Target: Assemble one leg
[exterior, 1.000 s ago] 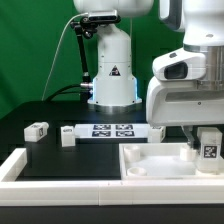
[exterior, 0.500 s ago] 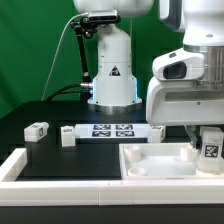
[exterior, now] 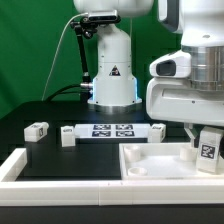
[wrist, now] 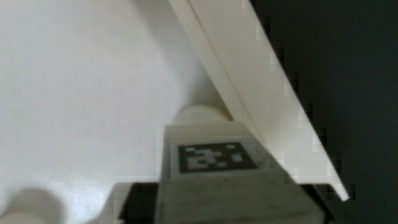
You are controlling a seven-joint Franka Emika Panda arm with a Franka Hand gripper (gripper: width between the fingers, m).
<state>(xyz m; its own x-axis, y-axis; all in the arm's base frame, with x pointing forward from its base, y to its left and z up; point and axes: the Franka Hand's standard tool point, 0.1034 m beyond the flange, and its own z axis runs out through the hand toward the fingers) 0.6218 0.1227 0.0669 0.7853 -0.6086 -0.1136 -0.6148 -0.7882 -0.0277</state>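
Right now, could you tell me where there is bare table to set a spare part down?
Free: the black table behind the small loose block, toward the robot base. Crowded: the row along the marker board, and the exterior view's right, where the gripper holds the leg over the square tray.

The leg [exterior: 208, 150] (in the gripper [exterior: 207, 138]) now tilts.

— What sort of place is this?
— A robotics lab; a white arm base [exterior: 112, 70] stands on a black surface [exterior: 50, 115] before a green backdrop [exterior: 35, 50]; the marker board [exterior: 112, 130] and tagged white parts [exterior: 36, 130] lie about.
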